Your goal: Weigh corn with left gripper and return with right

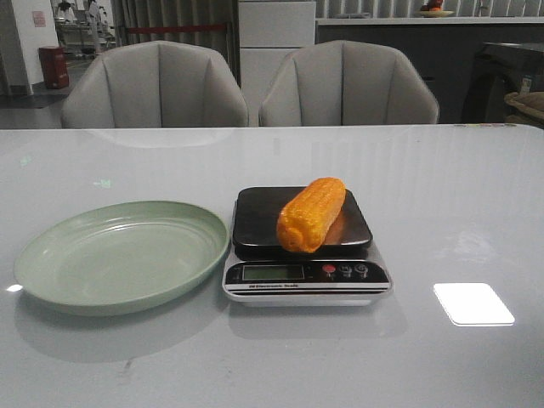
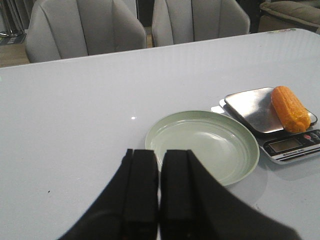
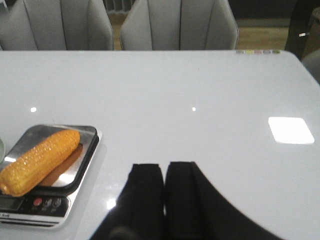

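Observation:
The orange-yellow corn (image 1: 311,215) lies slanted on the dark platform of the kitchen scale (image 1: 255,217) at the table's middle. It also shows in the left wrist view (image 2: 290,108) and the right wrist view (image 3: 39,160). Neither gripper shows in the front view. My left gripper (image 2: 159,152) is shut and empty, held back over the table on the near side of the green plate (image 2: 202,145). My right gripper (image 3: 165,165) is shut and empty, over bare table to the right of the scale (image 3: 70,192).
The pale green plate (image 1: 51,255) sits just left of the scale, their edges close together. Two grey chairs (image 1: 153,85) stand behind the table's far edge. A bright light patch (image 1: 473,303) lies on the table at the right.

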Robot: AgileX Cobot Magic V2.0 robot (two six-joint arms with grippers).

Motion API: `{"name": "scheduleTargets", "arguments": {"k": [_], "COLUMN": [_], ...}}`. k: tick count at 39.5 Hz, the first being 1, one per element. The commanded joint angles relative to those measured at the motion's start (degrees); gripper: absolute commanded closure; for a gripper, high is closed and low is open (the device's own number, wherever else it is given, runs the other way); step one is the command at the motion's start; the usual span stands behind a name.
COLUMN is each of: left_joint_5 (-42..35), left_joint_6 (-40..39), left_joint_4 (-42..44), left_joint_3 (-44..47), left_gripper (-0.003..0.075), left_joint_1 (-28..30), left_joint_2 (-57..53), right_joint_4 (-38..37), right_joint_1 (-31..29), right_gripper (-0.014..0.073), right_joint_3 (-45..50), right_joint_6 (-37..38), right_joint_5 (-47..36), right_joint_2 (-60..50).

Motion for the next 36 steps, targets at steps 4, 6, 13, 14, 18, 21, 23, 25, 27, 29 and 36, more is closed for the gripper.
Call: {"name": "scheduleTargets", "arguments": {"k": [4, 6, 13, 14, 18, 21, 23, 25, 27, 29, 36], "left_joint_5": [-4.7, -4.7, -4.7, -4.7, -4.7, -4.7, -4.7, -4.7, -4.7, -4.7, -4.7], "left_joint_6": [-0.1, -0.1, -0.1, -0.1, -0.1, -0.1, -0.1, -0.1, -0.1, -0.1, -0.1], "left_joint_4": [0.7, 0.7, 0.7, 0.7, 0.7, 0.7, 0.7, 0.7, 0.7, 0.7, 0.7], "left_joint_3": [-1.3, -1.3, -1.3, -1.3, -1.3, -1.3, -1.3, -1.3, -1.3, -1.3, -1.3], "left_gripper": [0.0596, 0.0596, 0.0596, 0.0596, 0.0596, 0.0596, 0.0596, 0.0596, 0.0596, 0.0596, 0.0596], "left_joint_1": [0.1, 0.1, 0.1, 0.1, 0.1, 0.1, 0.1, 0.1, 0.1, 0.1, 0.1], "left_joint_2": [-0.4, -0.4, -0.4, -0.4, -0.4, -0.4, -0.4, -0.4, -0.4, -0.4, -0.4], "right_joint_4": [1.5, 4.4, 7.0, 7.0, 7.0, 7.0, 7.1, 7.1, 7.1, 7.1, 7.2], "right_joint_1": [0.0, 0.0, 1.2, 1.6, 4.3, 6.2, 7.4, 8.9, 10.3, 11.8, 15.0], "right_gripper": [0.0436, 0.0436, 0.0393, 0.0359, 0.0167, 0.0017, -0.0028, -0.001, -0.001, -0.001, -0.001], "right_joint_3": [-2.3, -2.3, -3.2, -3.5, -5.9, -8.3, -9.8, -11.5, -13.2, -15.2, -23.1], "right_joint_6": [-0.6, -0.5, -0.5, -0.5, -0.5, -0.5, -0.5, -0.5, -0.5, -0.5, -0.5], "right_joint_5": [-1.2, -1.1, 0.6, 1.1, 3.8, 5.2, 5.6, 5.9, 5.9, 5.9, 7.6], "right_joint_2": [0.9, 0.9, 4.5, 5.1, 9.4, 12.7, 15.1, 17.8, 20.3, 23.0, 33.3]}}
